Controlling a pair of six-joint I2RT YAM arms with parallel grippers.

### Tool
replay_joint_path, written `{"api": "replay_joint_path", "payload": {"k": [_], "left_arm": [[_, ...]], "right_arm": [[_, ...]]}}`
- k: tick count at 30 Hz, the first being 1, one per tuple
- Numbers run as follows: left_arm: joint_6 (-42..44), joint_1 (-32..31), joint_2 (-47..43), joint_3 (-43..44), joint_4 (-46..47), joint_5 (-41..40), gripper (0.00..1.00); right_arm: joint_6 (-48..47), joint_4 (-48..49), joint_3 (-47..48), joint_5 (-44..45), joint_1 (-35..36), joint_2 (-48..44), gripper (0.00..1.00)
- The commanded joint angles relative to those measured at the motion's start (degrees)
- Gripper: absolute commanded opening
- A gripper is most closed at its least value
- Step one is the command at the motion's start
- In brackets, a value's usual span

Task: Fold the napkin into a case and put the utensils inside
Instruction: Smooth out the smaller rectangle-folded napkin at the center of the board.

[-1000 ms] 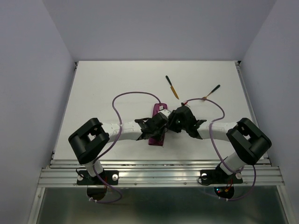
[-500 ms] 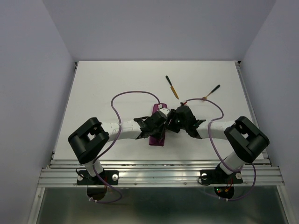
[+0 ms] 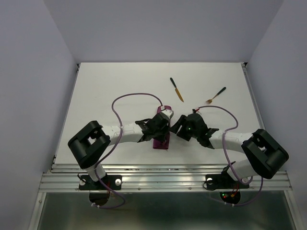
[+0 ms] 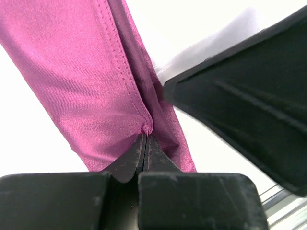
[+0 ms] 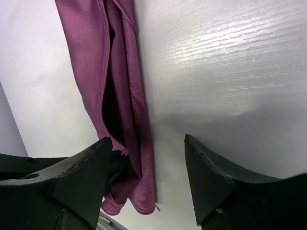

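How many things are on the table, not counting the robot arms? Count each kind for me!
Napkin: 1
Knife: 1
Fork: 1
Total: 3

Left arm (image 3: 125, 132) low, jaws pinched tight; right arm (image 3: 231, 139) low, jaws wide apart.

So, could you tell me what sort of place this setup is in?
Probably a lab test cell: a white table boxed in by plain pale walls, two robot arms mounted on an aluminium rail, and only a napkin and two utensils as props.
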Motion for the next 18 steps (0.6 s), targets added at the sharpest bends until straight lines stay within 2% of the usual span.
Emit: {"api": "replay_joint_path", "payload": {"k": [1,5,11,18], "left_arm": [[-0.1,0.4,-3.2,-0.9,2.9,1.0,0.0],[0.0,0.4,-3.6,-0.5,3.2,1.7,0.0],[0.0,0.6,-4.1,-0.5,3.3,1.9,0.0],[0.0,0.8,-4.3,-0.5,3.9,2.2,0.0]], "right_arm": [[-3.3,0.7,2.0,-2.0,0.2,1.3,0.7],[-5.8,3.5,4.7,-8.8,0.2,7.1,0.71],[-6.5,5.0,5.8,-10.3,0.2,10.1,0.69],[-6.9,3.4,6.6,-10.5,0.2,12.3,0.56]]}}
